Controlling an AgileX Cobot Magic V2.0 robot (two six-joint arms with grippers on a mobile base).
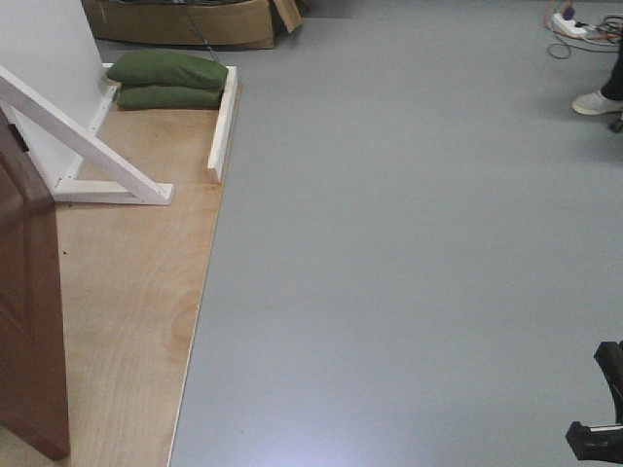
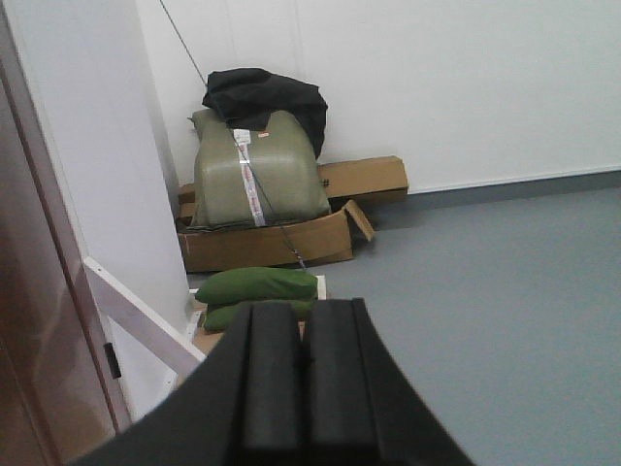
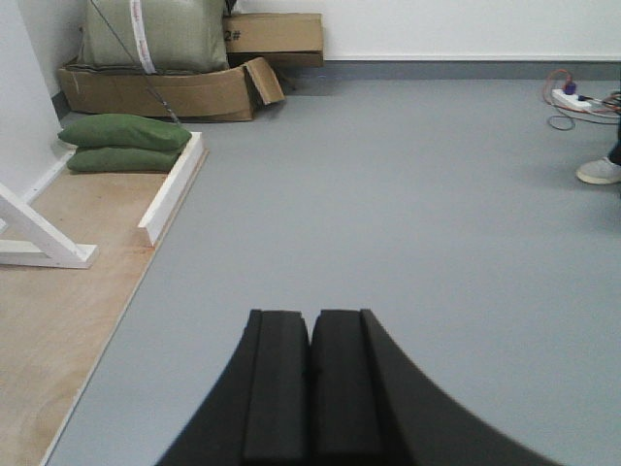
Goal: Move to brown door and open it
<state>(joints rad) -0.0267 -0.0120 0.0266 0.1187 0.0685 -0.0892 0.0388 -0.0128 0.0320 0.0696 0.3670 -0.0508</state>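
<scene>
The brown door (image 1: pixel 29 321) stands at your far left on the plywood platform (image 1: pixel 127 292), with its handle out of view, so opening looks not yet begun. Your left claw (image 2: pixel 303 388) and right claw (image 3: pixel 310 388) are both clenched and empty. A white brace (image 1: pixel 88 146) crowds the door, and the grey floor (image 1: pixel 409 243) lies open to your right.

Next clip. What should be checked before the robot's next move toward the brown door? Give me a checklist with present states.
1. Brown door in view: ok, at the left edge of the front view.
2. Door handle found: not ok, no view shows it.
3. Left pincer open for a handle: not ok, shut and empty.
4. Right pincer open: not ok, shut and empty.
5. Bystander's shoe away from the door: ok, far right.
6. Door latched or ajar: cannot tell.
</scene>
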